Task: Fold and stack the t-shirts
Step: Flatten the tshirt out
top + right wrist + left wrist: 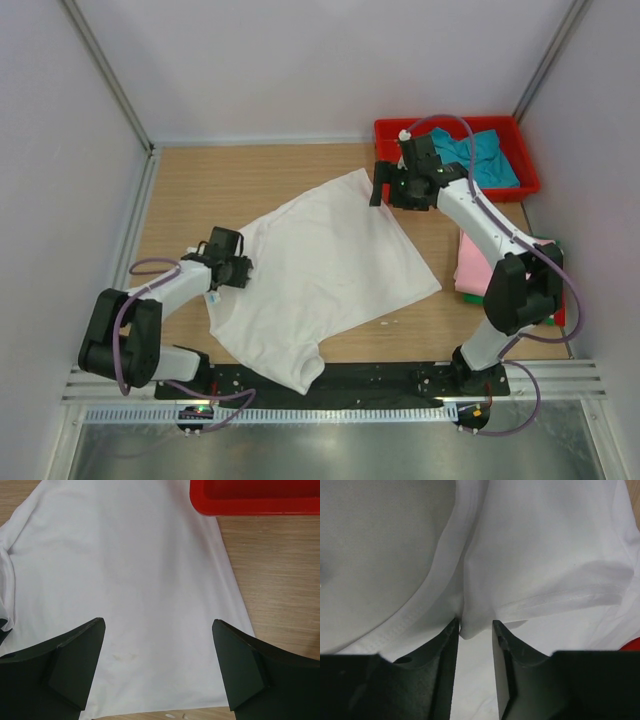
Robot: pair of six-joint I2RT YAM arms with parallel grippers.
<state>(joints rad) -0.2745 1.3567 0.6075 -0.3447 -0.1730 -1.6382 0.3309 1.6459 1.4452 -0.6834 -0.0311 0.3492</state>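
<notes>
Mid-table, the white t-shirt (pixel 325 270) lies unfolded. The left gripper (pixel 476 627) has its jaws narrowly apart around an edge fold, and the right gripper (pixel 159 630) is wide apart, empty. The pink t-shirt (pixel 480 262) looks folded at the right; the teal t-shirt (pixel 480 155) remains in the red tray (pixel 450 128).

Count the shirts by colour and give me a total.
white shirt: 1
teal shirt: 1, in the tray
pink shirt: 1
green shirt: 1, only an edge showing under the pink shirt
red shirt: 1, only an edge showing under the pink shirt
Total: 5
</notes>
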